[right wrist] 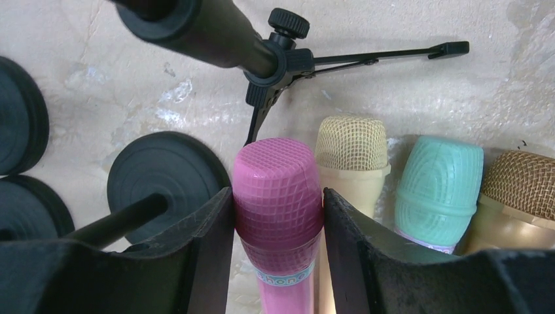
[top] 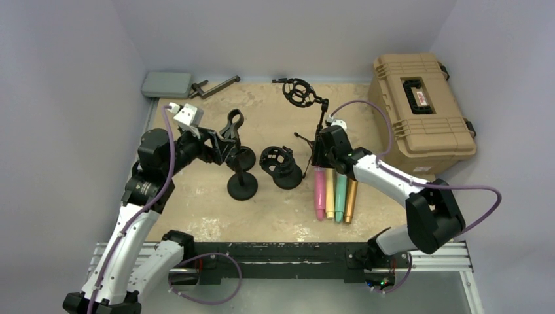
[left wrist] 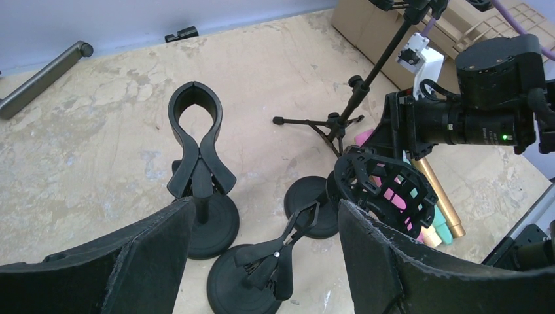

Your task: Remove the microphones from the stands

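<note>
R gripper (right wrist: 276, 199) is closed narrow on the head of the pink microphone (right wrist: 278, 167), fingers touching both sides. The mic lies flat on the counter (top: 196, 219), in no stand, leftmost of 4 in a tight row w/ the cream mic (right wrist: 351, 154), teal mic (right wrist: 440, 180) & gold mic (right wrist: 520, 183). Tripod stand (right wrist: 275, 59) has its legs just behind the mic heads and a round base (right wrist: 167, 170) sits just to the left, so little room there. L gripper (left wrist: 265, 209) is wide, nothing btw its fingers, hanging over the clip stand (left wrist: 195, 131) w/ the cage-mount stand (left wrist: 386, 186) beside it. Bare counter at near-left & along the near edge. Tan case (top: 422, 104) sits at the R edge.
</note>
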Robot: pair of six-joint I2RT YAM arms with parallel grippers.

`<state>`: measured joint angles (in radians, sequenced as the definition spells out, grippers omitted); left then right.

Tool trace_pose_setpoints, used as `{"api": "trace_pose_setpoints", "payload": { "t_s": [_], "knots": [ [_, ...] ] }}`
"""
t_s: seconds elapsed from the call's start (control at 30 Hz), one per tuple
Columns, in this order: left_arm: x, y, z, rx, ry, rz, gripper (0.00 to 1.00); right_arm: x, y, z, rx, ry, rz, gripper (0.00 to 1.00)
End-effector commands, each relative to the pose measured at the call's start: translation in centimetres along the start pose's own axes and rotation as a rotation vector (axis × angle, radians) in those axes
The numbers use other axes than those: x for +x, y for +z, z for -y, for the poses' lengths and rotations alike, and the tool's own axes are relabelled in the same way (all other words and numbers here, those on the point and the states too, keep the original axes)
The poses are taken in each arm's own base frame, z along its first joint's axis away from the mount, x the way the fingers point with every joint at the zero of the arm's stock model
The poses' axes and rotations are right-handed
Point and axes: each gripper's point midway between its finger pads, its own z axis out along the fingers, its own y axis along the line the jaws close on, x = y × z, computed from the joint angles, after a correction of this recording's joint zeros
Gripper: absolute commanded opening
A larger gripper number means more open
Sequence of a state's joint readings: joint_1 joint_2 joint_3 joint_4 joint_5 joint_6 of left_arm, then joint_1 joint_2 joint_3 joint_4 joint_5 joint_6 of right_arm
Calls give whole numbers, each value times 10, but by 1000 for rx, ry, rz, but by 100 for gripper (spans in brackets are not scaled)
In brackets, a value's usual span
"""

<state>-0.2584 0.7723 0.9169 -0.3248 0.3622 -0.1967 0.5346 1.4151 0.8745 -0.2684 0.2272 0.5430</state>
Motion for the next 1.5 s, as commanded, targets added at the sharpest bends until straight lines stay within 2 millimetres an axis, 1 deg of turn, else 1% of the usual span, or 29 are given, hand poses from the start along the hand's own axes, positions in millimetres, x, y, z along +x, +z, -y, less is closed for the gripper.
{"api": "trace_pose_setpoints", "payload": {
  "t_s": [0.0, 0.1, 0.23, 0.33, 0.47, 0.53, 0.63, 0.77, 0.9, 1.0, 1.03, 1.17, 1.2, 1.23, 1.3, 1.33, 1.37, 1.47],
  "knots": [
    [-10, -1, 3, 7, 41, 31, 78, -12, 11, 0, 18, 24, 67, 6],
    [-9, -1, 4, 9, 40, 29, 78, -4, 17, 1, 24, 14, 39, 10],
    [-8, 0, 4, 12, 39, 25, 78, 1, 20, 3, 27, 9, 33, 24],
    [-7, 1, 4, 13, 38, 19, 78, 3, 21, 3, 29, 7, 29, 28],
    [-7, 0, 5, 12, 43, 18, 78, 4, 23, 3, 27, 4, 23, 36],
    [-7, 0, 5, 10, 43, 20, 78, 4, 22, 4, 30, 0, 23, 45],
    [-7, 1, 5, 12, 43, 16, 78, 1, 18, 5, 31, 0, 28, 53],
    [-7, 1, 5, 12, 44, 17, 78, -7, 6, 4, 23, 3, 51, 61],
    [-6, 1, 6, 14, 45, 16, 78, -15, -8, 2, 13, 7, 68, 63],
    [-6, 1, 6, 14, 46, 16, 78, -23, -25, 6, 16, 9, 99, 62],
    [-7, 1, 6, 15, 46, 16, 78, -26, -31, 9, 19, 10, 115, 61],
    [-7, 1, 7, 21, 45, 17, 78, -44, -59, 9, -22, -11, 206, 45],
    [-6, 1, 8, 25, 44, 16, 78, -51, -65, 8, -38, -16, 242, 42],
    [-7, 1, 8, 26, 45, 18, 78, -58, -72, 7, -54, -22, 279, 41],
    [-6, 1, 10, 30, 46, 19, 78, -75, -84, 1, -112, -31, 367, 42],
    [-6, 1, 10, 30, 45, 18, 78, -80, -87, -2, -149, -35, 410, 46],
    [-6, 1, 10, 32, 45, 18, 78, -92, -95, -7, -195, -30, 472, 51],
    [-5, 2, 11, 36, 48, 16, 78, -125, -106, -16, -269, -30, 616, 64]
  ]
}}
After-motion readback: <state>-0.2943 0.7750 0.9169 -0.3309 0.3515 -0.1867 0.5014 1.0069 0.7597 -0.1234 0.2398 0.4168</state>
